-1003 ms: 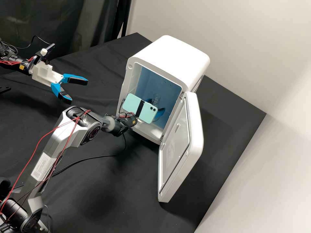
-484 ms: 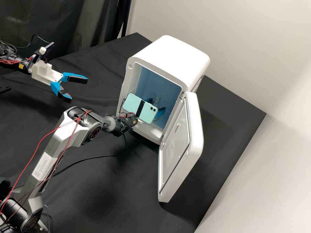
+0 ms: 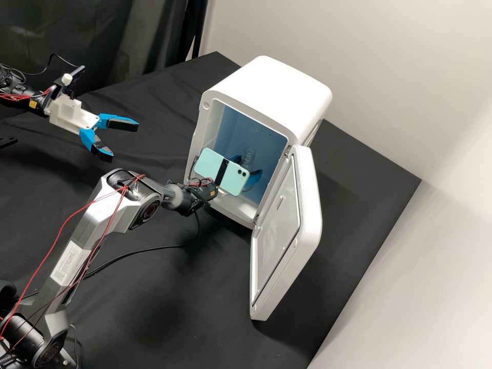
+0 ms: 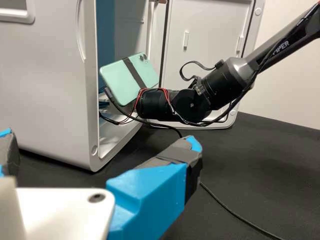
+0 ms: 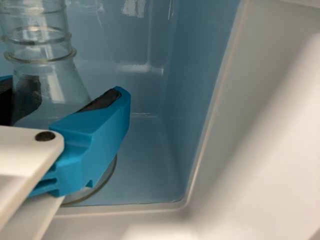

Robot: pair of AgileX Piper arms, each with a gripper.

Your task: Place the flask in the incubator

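The black cloth-covered counter (image 3: pixel 154 307) is carrying the whole setup. The white box-shaped plastic incubator (image 3: pixel 277 87) with a pale blue interior is standing upright toward the far right of the counter, with its opening facing the arms. Its white hinged door (image 3: pixel 302 215) is hanging wide open on the right side of the box.

The dark grey right arm (image 3: pixel 113 205), strung with red wires, is stretching across the middle of the counter with its wrist at the mouth of the incubator (image 4: pixel 45 90). A thin black cable (image 3: pixel 138 251) is trailing over the counter beside it.

The left hand (image 3: pixel 123 139), white with bright blue fingers (image 4: pixel 160 185), is hovering above the counter well to the left of the incubator. It is released, jaws spread wide, and is holding nothing.

A mint-green rectangular phone (image 3: pixel 220 171) is sitting strapped to the right wrist by a black band. It is tilted, just at the front edge of the opening (image 4: pixel 125 77).

The right hand (image 5: pixel 67 100) is sitting inside the incubator, close to its blue side wall (image 5: pixel 200 75). It is grasping the clear glass conical flask (image 5: pixel 45 60), with one blue finger (image 5: pixel 90 135) lying against the cone's side and the other against the opposite side.

The flask is standing upright inside the incubator, neck up and base down at the floor. From the high view it is showing (image 3: pixel 249 154) just behind the phone, low in the blue interior.
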